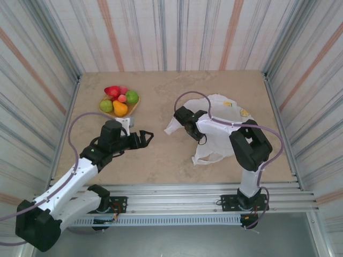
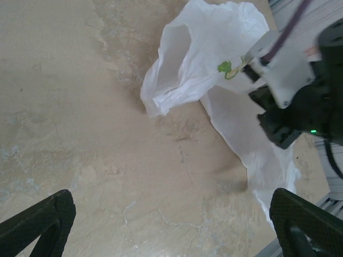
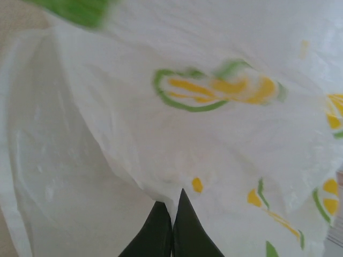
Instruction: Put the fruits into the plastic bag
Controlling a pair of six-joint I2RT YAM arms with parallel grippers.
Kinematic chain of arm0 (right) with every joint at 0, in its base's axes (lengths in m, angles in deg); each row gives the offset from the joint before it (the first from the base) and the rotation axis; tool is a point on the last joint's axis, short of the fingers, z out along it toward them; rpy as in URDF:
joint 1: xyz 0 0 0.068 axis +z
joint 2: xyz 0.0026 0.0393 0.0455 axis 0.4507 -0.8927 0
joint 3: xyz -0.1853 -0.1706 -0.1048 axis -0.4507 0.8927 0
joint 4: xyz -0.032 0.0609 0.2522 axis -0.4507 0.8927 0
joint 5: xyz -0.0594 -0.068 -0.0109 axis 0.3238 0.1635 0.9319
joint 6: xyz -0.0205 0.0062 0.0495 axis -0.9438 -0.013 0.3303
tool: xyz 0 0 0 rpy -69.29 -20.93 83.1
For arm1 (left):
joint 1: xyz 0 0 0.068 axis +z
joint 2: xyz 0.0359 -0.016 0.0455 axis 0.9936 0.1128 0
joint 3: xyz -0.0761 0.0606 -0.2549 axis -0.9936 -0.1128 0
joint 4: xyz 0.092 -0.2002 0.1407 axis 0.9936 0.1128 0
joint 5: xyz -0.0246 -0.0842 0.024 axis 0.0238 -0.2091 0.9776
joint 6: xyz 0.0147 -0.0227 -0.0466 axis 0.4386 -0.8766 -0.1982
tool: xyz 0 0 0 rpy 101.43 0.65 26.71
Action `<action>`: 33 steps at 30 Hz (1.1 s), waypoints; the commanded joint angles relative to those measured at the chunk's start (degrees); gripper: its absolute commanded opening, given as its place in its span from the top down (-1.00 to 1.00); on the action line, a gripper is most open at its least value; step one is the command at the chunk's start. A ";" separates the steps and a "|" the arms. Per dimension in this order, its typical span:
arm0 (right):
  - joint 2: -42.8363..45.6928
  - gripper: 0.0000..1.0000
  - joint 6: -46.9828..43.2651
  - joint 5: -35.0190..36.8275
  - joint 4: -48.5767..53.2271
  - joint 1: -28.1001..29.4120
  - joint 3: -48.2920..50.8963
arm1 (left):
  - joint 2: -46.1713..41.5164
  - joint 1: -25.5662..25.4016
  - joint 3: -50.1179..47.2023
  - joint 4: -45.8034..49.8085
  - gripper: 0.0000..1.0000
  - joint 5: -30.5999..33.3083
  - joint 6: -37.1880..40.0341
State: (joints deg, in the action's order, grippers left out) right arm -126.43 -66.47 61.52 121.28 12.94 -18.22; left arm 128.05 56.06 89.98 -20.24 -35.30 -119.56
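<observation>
**Top view**
- Fruits: a heap of glossy pieces, 1 red, 2 pink, 1 orange-yellow and 2 green. They lie touching in a tan woven tray at the far left of the tabletop, well apart from the bag.
- Plastic bag: white, lying right of centre under the right arm. Its long axis runs from the far right toward the near edge. One corner juts left toward the tabletop's middle.
- Left end effector: points right toward the bag, between tray and bag, touching neither.

**Left wrist view**
- Left end effector: open, with its 2 dark fingertips at opposite lower corners and bare tabletop between them.
- Plastic bag: the left corner stands raised as a hollow pocket, with a flat strip trailing toward the near edge.

**Right wrist view**
- Right end effector: closed, its fingers pressed together on a fold of the bag.
- Lemon-slice prints: yellow with green outlines, seen close up on the crinkled film.
</observation>
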 commanded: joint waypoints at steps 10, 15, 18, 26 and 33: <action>32.49 1.00 14.27 -41.09 -3.53 -17.72 6.87 | 13.81 -12.53 10.35 -6.37 -0.97 8.73 3.50; 34.98 1.00 22.09 -50.81 -7.02 -22.71 10.12 | 17.34 -17.05 12.33 -10.34 -0.97 9.01 3.00; 34.89 1.00 24.62 -53.17 -7.46 -23.80 10.58 | 17.67 -20.34 13.12 -10.04 -0.97 12.80 5.69; 34.30 1.00 26.67 -56.56 -8.44 -24.17 10.66 | 19.23 -22.10 16.46 -8.47 -0.97 22.61 10.83; 34.73 1.00 27.00 -56.93 -8.44 -24.41 10.19 | 24.40 -21.93 22.55 -5.34 -0.86 23.98 14.86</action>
State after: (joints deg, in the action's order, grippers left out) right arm -91.74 -41.00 6.11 113.45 -11.06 -7.72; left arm 151.43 33.96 110.50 -27.65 -12.92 -107.78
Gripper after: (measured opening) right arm 0.047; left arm 0.942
